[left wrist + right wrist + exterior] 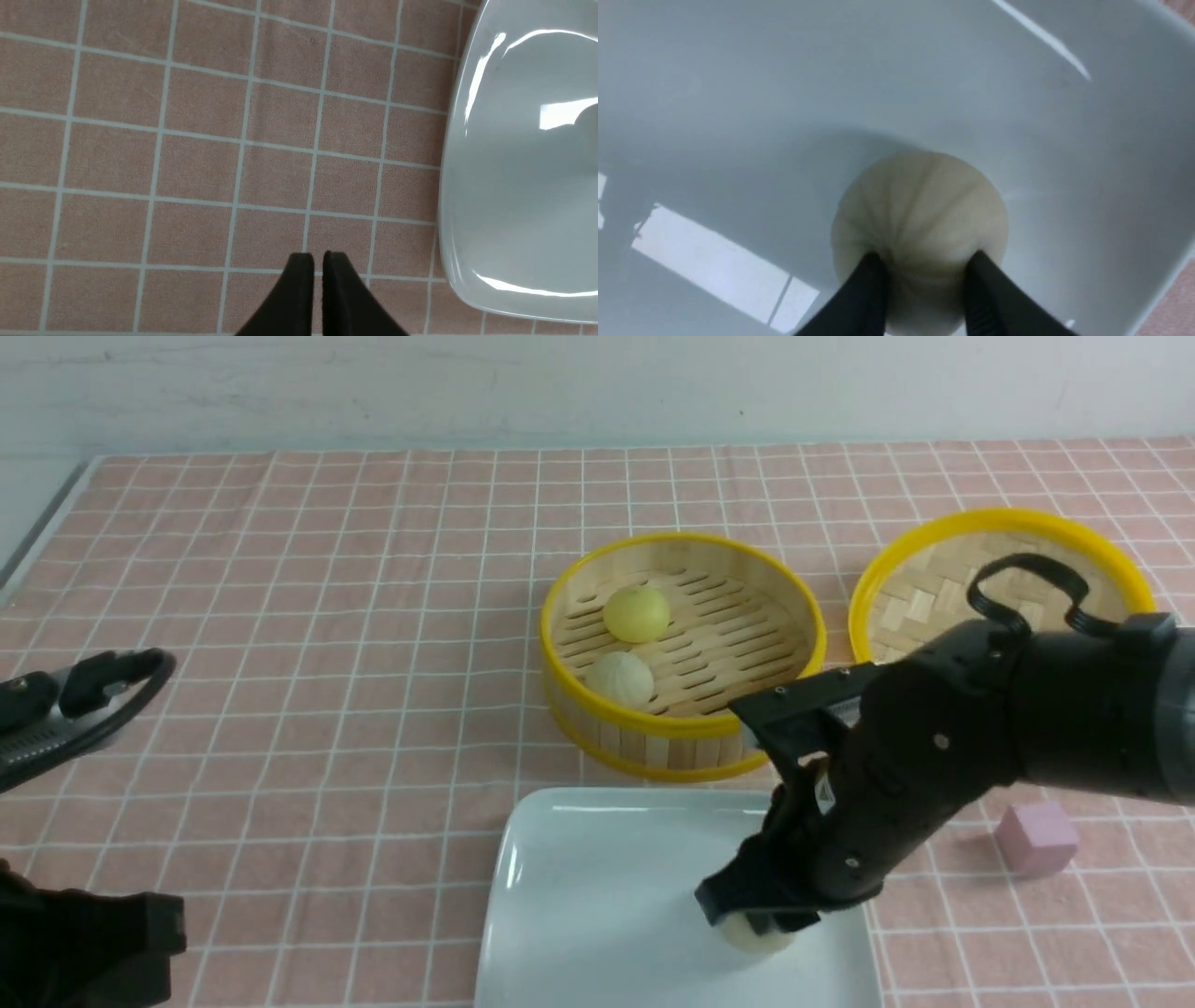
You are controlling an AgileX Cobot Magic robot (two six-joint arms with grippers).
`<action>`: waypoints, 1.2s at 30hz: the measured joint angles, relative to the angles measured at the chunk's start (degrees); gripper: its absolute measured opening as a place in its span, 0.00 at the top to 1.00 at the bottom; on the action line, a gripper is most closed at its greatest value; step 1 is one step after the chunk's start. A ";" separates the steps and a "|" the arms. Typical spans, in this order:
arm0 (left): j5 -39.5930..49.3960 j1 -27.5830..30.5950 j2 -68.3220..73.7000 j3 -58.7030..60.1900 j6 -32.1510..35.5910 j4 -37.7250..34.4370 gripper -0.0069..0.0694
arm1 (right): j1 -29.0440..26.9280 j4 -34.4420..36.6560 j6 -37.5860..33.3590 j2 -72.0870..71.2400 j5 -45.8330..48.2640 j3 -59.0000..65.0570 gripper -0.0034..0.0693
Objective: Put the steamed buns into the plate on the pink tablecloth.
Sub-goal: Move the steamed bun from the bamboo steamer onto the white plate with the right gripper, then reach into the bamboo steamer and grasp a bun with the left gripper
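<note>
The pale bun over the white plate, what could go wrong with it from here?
The right end effector has a finger on either side of the pale bun, so pulling away could drag or roll it if one finger catches.

Its arm also reaches close past the steamer; swinging back toward the yellow bun and the other pale bun might bump the yellow rim.

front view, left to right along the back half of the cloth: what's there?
Left gripper's arm aside, in order: yellow bun in the round steamer → woven lid with the yellow rim. The pale bun below the yellow one overlaps it left to right, so I left it out.
</note>
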 joint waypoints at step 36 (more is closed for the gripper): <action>-15.69 -24.21 52.17 -39.75 5.48 -11.87 0.78 | -7.22 -15.47 0.07 -66.79 14.33 31.23 0.97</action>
